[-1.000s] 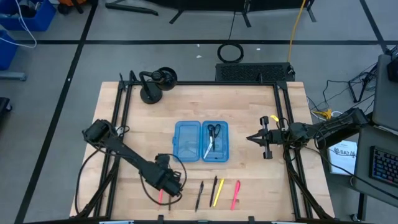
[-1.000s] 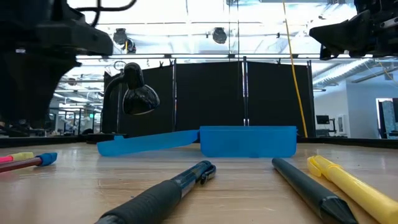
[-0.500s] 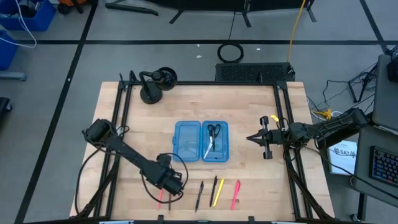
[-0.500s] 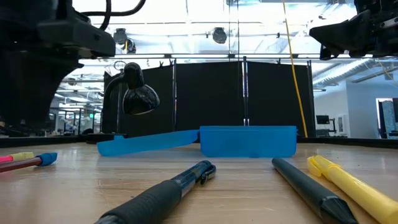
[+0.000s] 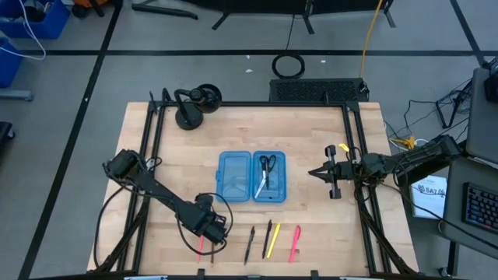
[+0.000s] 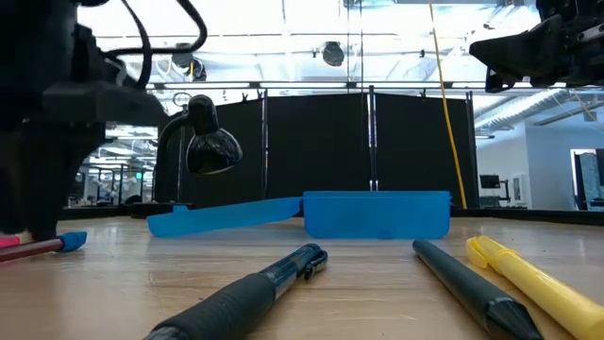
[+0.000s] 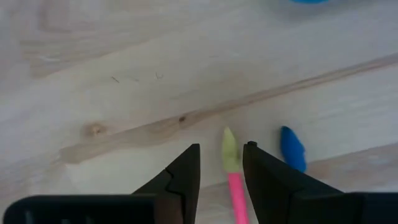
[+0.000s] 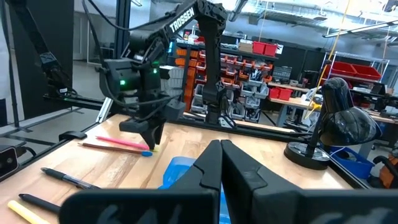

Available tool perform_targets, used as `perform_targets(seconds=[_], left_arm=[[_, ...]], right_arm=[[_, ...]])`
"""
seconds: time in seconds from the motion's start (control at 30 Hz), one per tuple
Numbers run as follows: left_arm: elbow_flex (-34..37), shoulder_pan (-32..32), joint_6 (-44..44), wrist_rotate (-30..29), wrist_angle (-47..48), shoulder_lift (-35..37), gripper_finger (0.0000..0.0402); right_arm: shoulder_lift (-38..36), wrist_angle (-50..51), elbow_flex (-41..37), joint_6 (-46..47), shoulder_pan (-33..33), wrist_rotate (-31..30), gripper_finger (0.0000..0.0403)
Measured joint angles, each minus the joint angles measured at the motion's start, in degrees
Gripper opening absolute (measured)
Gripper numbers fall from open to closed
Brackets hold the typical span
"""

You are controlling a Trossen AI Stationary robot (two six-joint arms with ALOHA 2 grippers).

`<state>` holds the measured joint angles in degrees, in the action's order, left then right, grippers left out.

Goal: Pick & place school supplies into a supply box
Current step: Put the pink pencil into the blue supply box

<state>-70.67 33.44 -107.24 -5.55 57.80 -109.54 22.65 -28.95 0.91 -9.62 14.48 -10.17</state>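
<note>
i see the pink pencil (image 7: 236,194) with its pale yellow tip lying flat on the wooden table (image 5: 311,140) near the front edge, a blue-capped pen (image 7: 292,148) just beside it. my left gripper (image 7: 222,163) is low over the pencil, jaws apart, one finger on each side of it. the blue supply box (image 5: 252,176) lies open mid-table with the scissors (image 5: 267,164) in its right half. a black pen (image 5: 250,244), another dark pen (image 5: 266,237), a yellow pen (image 5: 273,240) and a pink pen (image 5: 295,243) lie in front of the box. my right gripper (image 5: 313,173) hangs right of the box, jaws together.
</note>
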Motion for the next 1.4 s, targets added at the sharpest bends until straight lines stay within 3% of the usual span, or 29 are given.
perform_targets(seconds=[0.2,0.4,0.57,0.63,0.8,0.9,1.23,1.4], left_arm=[[4.5,0.1,0.2,-0.3,-8.7,0.5,0.012],[6.1,0.1,0.3,-0.6,-10.6,0.5,0.0113],[5.5,0.1,0.6,-0.3,-9.2,0.3,0.0039],[4.4,0.1,0.4,0.2,-7.4,0.2,0.0018],[0.6,-0.2,1.3,0.6,-0.5,-0.4,0.0033],[-2.6,-0.9,2.1,0.8,3.5,-0.2,0.0021],[-15.4,-3.2,5.7,-7.5,17.5,-0.1,0.0024],[-21.1,-5.3,6.0,-12.3,18.1,-0.1,0.002]], right_arm=[[0.0,0.0,0.0,0.5,0.0,0.0,0.0],[0.0,-0.5,0.0,0.5,0.0,0.0,0.0],[0.0,-0.5,0.0,0.7,0.0,0.0,0.0],[0.0,-0.5,0.0,1.3,0.0,0.0,0.0],[0.0,-0.5,0.0,1.4,0.0,0.0,0.0],[0.0,-0.5,0.0,1.4,0.0,0.0,0.0],[0.0,-0.4,0.0,1.7,0.0,4.3,0.0],[0.0,-0.4,0.0,4.4,0.0,4.5,0.0]])
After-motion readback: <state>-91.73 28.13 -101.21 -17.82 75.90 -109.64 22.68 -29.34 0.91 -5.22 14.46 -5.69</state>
